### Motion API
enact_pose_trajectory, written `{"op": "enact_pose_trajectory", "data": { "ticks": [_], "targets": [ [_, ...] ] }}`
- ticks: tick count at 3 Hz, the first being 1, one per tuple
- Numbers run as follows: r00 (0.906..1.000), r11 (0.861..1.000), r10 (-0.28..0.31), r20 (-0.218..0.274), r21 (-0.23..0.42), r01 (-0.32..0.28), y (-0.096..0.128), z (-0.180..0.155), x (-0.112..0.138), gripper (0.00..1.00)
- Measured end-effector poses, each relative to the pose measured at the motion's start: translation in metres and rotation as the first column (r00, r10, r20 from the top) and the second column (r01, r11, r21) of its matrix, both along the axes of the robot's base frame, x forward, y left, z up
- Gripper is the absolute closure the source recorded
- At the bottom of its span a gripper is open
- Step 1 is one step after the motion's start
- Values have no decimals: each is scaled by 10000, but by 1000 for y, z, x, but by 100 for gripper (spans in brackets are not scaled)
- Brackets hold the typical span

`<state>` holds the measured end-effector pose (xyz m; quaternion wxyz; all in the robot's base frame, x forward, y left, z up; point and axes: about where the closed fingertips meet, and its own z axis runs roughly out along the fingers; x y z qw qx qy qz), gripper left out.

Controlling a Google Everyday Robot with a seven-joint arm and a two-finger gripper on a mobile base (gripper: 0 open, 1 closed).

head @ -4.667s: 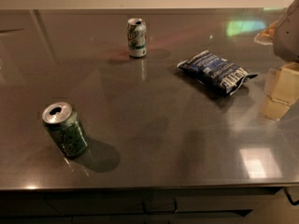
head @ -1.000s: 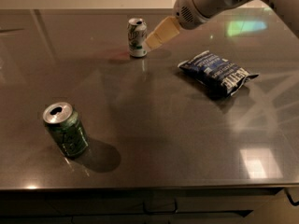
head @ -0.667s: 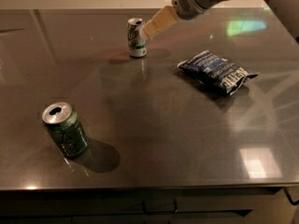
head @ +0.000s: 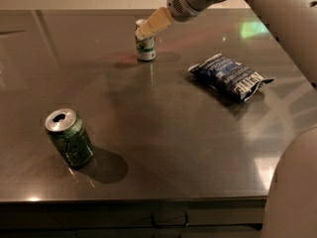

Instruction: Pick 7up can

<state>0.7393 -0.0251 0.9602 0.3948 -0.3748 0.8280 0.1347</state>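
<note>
The 7up can [head: 145,47], small with a whitish-silver and green label, stands upright at the far middle of the dark table [head: 163,133]. My gripper [head: 147,28] reaches in from the upper right. Its cream-coloured fingers [head: 157,21] cover the can's top right, so the can's silver top is mostly hidden. The can stands on the table.
A darker all-green can [head: 69,137] with an open silver top stands at the near left. A blue crisp bag [head: 230,77] lies at the right. My arm [head: 277,14] spans the upper right, and another part of the robot [head: 294,192] fills the lower right corner.
My gripper has moved left and farther back from the right side toward the 7up can and now overlaps its top. The can, the green can and the bag have not moved.
</note>
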Motion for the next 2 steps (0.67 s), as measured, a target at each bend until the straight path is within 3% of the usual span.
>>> {"op": "enact_pose_trajectory", "data": {
  "ticks": [2],
  "targets": [
    [9998, 9997, 173, -79, 180, -171, 26, -60, 19, 0]
  ]
}}
